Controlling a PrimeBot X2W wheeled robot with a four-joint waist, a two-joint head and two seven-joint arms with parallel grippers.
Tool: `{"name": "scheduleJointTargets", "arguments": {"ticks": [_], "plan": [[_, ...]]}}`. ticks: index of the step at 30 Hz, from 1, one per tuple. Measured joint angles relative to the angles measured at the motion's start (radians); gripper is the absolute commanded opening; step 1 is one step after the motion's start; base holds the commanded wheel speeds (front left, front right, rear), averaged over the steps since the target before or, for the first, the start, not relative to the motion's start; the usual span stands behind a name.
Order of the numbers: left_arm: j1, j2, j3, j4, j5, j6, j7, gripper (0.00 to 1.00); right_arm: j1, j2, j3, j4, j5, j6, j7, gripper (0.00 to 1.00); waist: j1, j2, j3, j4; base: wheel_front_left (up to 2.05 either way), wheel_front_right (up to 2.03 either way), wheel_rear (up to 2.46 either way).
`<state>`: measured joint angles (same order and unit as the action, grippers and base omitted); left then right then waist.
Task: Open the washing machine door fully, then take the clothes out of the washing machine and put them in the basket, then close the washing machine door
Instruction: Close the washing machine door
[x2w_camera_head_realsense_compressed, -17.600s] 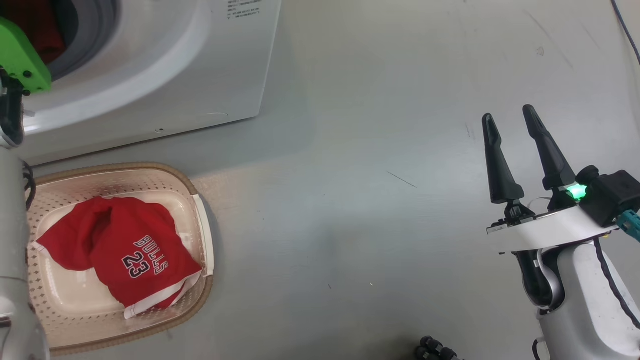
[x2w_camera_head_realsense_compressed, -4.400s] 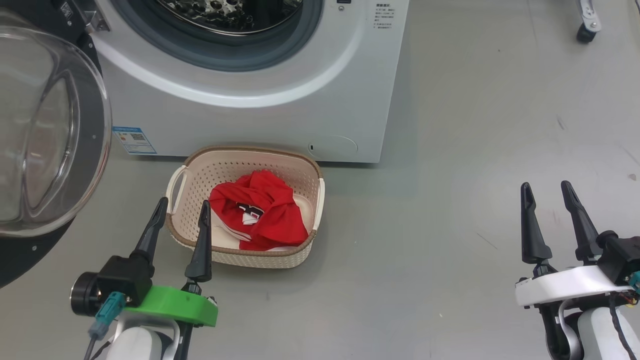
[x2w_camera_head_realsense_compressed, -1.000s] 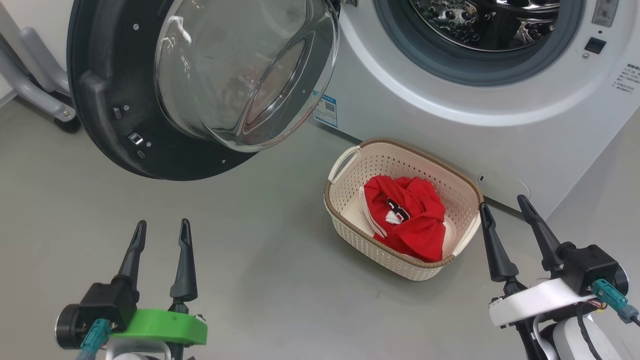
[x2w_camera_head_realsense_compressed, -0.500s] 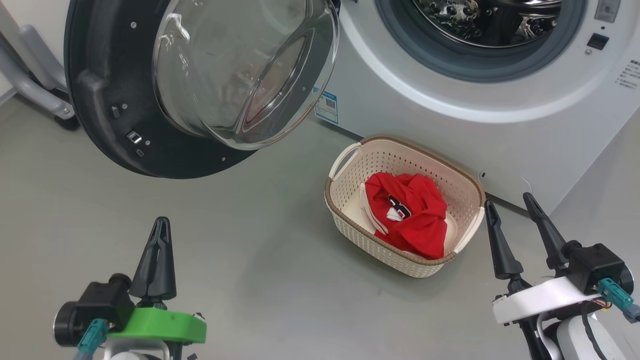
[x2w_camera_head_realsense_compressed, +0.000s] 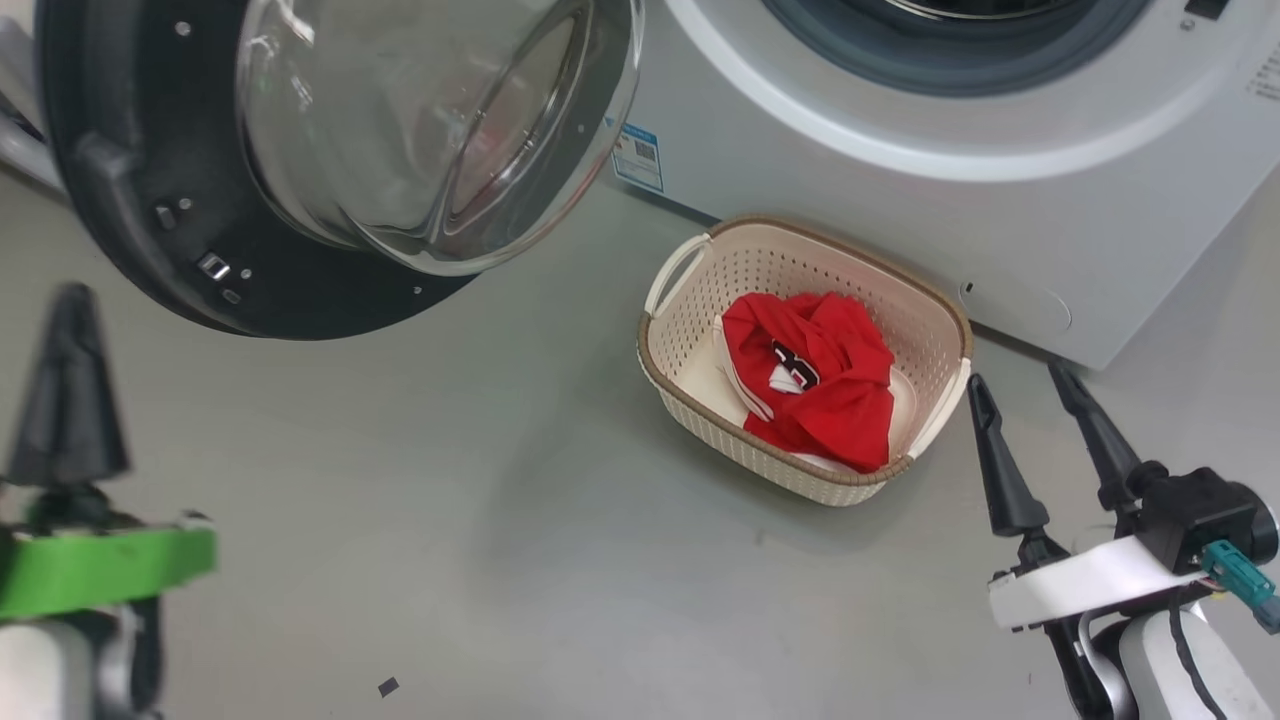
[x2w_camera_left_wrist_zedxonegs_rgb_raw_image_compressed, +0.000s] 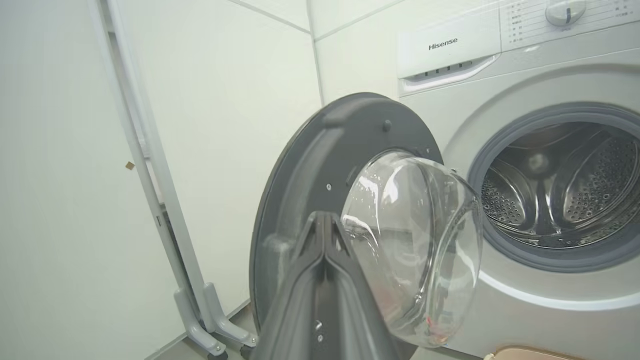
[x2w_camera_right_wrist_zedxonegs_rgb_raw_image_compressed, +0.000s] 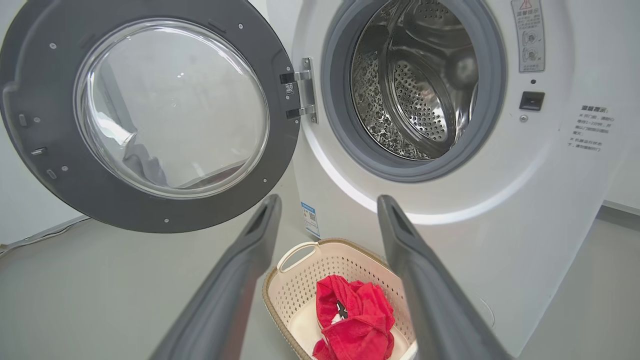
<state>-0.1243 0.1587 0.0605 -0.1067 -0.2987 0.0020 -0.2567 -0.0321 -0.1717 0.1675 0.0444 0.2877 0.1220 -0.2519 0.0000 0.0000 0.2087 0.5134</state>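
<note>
The clothes (x2w_camera_head_realsense_compressed: 810, 390) lay heaped in the basket (x2w_camera_head_realsense_compressed: 760, 455), which stood on the floor (x2w_camera_head_realsense_compressed: 450, 500) just in front of the washing machine (x2w_camera_head_realsense_compressed: 900, 200). The drum (x2w_camera_right_wrist_zedxonegs_rgb_raw_image_compressed: 415, 85) looked empty in the right wrist view, so closing seemed the step in hand. The washing machine door (x2w_camera_head_realsense_compressed: 400, 130) hung wide open, hinged on its machine side. Its inner face and glass bowl were turned toward the robot, with the free latch edge out to the left.

The left gripper (x2w_camera_left_wrist_zedxonegs_rgb_raw_image_compressed: 325, 225) was clenched on nothing and pointed at the door. It was blurred in the head view, so its gap from the door was hard to judge, yet it was clearly the nearer arm. The right gripper (x2w_camera_head_realsense_compressed: 1017, 380) stood released and empty just beside the basket's right end, well apart from the door. Shutting would likely mean the left gripper getting behind the free edge and pushing rightward.
</note>
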Motion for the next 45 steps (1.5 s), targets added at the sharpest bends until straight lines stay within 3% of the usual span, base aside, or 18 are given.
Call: {"name": "scheduleJointTargets", "arguments": {"ticks": [5, 10, 16, 21, 25, 28, 38, 45], "plan": [[-0.074, 0.022, 0.118, -0.057, -0.102, 0.000, -0.001, 0.00, -0.025, -0.022, 0.022, -0.025, -0.019, 0.000, 0.006, 1.00, 0.0000, 0.0000, 0.048, -0.021, 0.00, 0.00, 0.00], [-0.169, 0.103, 0.222, -0.076, -0.166, 0.000, 0.019, 0.00, -0.042, -0.042, 0.029, -0.038, -0.019, 0.000, 0.010, 1.00, 0.0000, 0.0000, 0.099, -0.046, 0.00, 0.00, 0.00], [-0.275, 0.154, 0.351, -0.029, -0.293, 0.003, 0.082, 0.00, -0.059, -0.063, 0.029, -0.044, -0.019, 0.000, 0.015, 1.00, 0.0000, 0.0000, 0.145, -0.073, 0.00, 0.00, 0.00], [-0.369, 0.173, 0.500, 0.068, -0.463, 0.048, 0.155, 0.00, -0.085, -0.075, 0.043, -0.045, -0.018, 0.000, 0.015, 1.00, 0.0000, 0.0000, 0.178, -0.108, 0.00, 0.00, 0.00], [-0.423, 0.214, 0.595, 0.143, -0.526, 0.079, 0.208, 0.00, -0.102, -0.078, 0.048, -0.046, -0.015, 0.000, 0.015, 1.00, 0.0000, 0.0000, 0.197, -0.137, 0.00, 0.00, 0.00], [-0.465, 0.210, 0.655, 0.220, -0.587, 0.107, 0.250, 0.00, -0.107, -0.083, 0.048, -0.045, -0.014, 0.000, 0.015, 1.00, 0.0000, 0.0000, 0.211, -0.156, 0.00, 0.00, 0.00], [-0.620, 0.147, 0.803, 0.435, -0.800, 0.126, 0.368, 0.00, -0.113, -0.088, 0.071, -0.030, 0.007, 0.000, 0.013, 1.00, 0.0000, 0.0000, 0.230, -0.194, 0.00, 0.00, 0.00], [-0.669, 0.142, 0.844, 0.581, -0.818, 0.126, 0.446, 0.00, -0.123, -0.090, 0.070, -0.021, 0.011, 0.000, 0.011, 1.00, 0.0000, 0.0000, 0.228, -0.205, 0.00, 0.00, 0.00]]}}
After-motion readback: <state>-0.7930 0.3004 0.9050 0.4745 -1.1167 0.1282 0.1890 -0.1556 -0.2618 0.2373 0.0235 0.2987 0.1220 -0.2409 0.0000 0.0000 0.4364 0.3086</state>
